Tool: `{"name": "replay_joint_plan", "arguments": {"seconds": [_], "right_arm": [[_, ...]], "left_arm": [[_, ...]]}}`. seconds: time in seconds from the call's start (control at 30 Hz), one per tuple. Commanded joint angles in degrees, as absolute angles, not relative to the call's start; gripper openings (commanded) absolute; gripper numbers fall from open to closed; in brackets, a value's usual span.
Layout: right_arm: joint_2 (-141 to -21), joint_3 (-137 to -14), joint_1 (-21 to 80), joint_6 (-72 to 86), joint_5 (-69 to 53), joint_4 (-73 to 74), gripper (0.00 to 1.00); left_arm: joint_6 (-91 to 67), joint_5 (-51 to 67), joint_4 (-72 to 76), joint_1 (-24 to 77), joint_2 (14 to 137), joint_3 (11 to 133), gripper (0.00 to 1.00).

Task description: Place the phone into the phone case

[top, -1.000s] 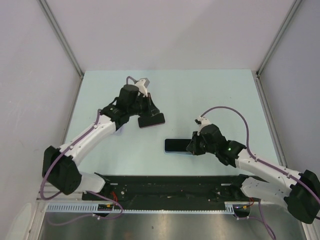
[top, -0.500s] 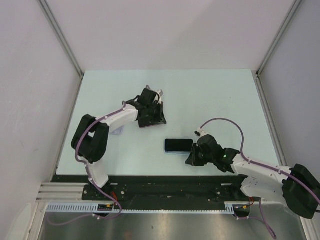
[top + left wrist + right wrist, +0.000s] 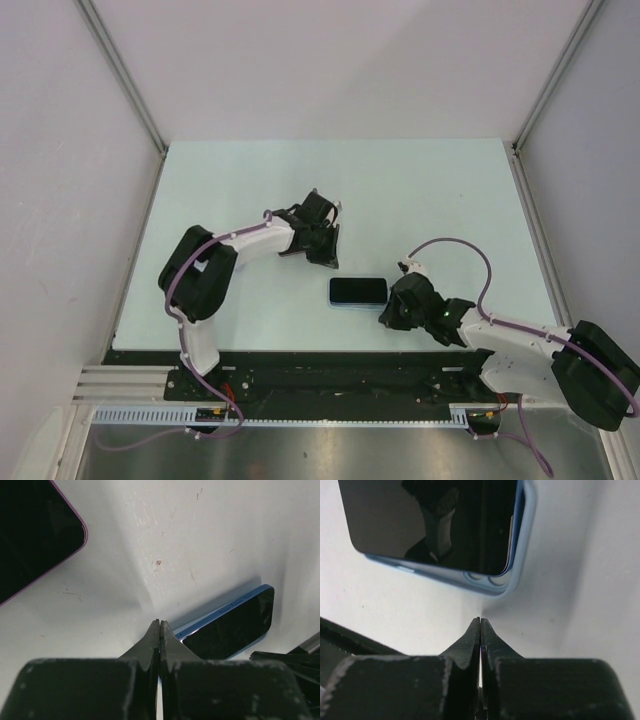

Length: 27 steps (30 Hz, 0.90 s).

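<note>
The phone [image 3: 358, 290] lies flat, black screen up, near the middle of the table. A light blue phone case [image 3: 525, 535] shows as a rim round its edge. In the left wrist view the same blue edge [image 3: 220, 611] carries side buttons beside the dark screen [image 3: 235, 627]. My left gripper [image 3: 328, 262] is shut and empty, with its tips [image 3: 160, 622] low on the table just off the phone's far-left corner. The right gripper [image 3: 390, 303] is shut too, and its tips [image 3: 480, 620] point at the case's rounded right corner from a short gap away.
A flat dark thing with a purple rim [image 3: 35, 535] lies on the table behind the left gripper. In the top view the left arm mostly covers it. A black rail [image 3: 330, 370] runs along the near table edge. Grey walls enclose the table.
The left arm has folded and swung its gripper from over the purple-rimmed thing down toward the phone's left end. The right gripper shifted slightly beside the phone's right end. Both stayed shut.
</note>
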State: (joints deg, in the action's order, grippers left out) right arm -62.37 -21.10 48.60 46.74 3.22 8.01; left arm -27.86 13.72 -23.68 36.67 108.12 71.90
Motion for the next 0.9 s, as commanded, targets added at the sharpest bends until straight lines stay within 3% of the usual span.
{"name": "replay_joint_plan", "arguments": {"seconds": [0.0,0.47,0.87], "right_arm": [[-63.1,-21.0,46.8,46.6,8.9,4.1,0.00],[-72.4,-21.6,37.9,42.2,4.3,-13.0,0.00],[-86.7,-30.1,34.5,38.8,-3.8,-20.4,0.00]], "left_arm": [[-27.9,10.3,-24.0,37.8,105.2,68.7,0.00],[-32.8,15.2,-15.4,40.1,99.4,55.6,0.00],[-37.7,15.9,-13.2,45.4,92.8,50.4,0.00]]}}
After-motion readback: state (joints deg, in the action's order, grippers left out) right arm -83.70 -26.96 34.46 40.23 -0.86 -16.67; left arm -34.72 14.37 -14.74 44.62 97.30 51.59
